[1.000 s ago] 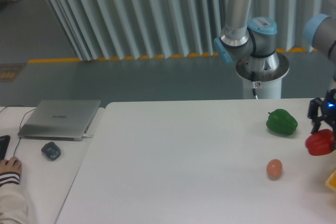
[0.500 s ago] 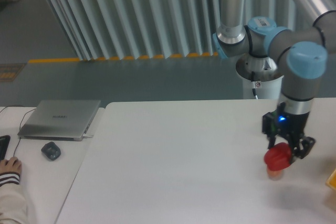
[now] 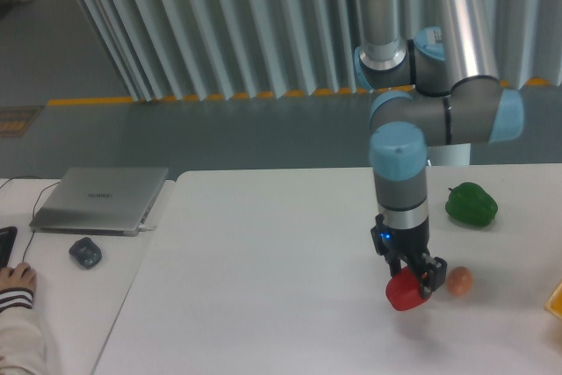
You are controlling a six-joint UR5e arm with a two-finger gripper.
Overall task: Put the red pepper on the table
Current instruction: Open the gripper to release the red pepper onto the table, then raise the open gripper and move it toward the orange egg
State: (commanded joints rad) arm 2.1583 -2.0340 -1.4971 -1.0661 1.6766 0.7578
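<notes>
The glossy red pepper hangs in my gripper, whose black fingers are shut on it from above. It sits low over the white table, right of the middle; whether it touches the surface I cannot tell. The grey arm comes down from the upper right and stands nearly upright over the pepper.
A small orange-pink ball lies just right of the gripper. A green pepper rests further back right. A yellow object shows at the right edge. On the side desk to the left are a silver laptop, a mouse and a person's hand.
The arm has carried the red pepper leftward across the table, from the right edge past the orange-pink ball, which it hid half a second ago.
</notes>
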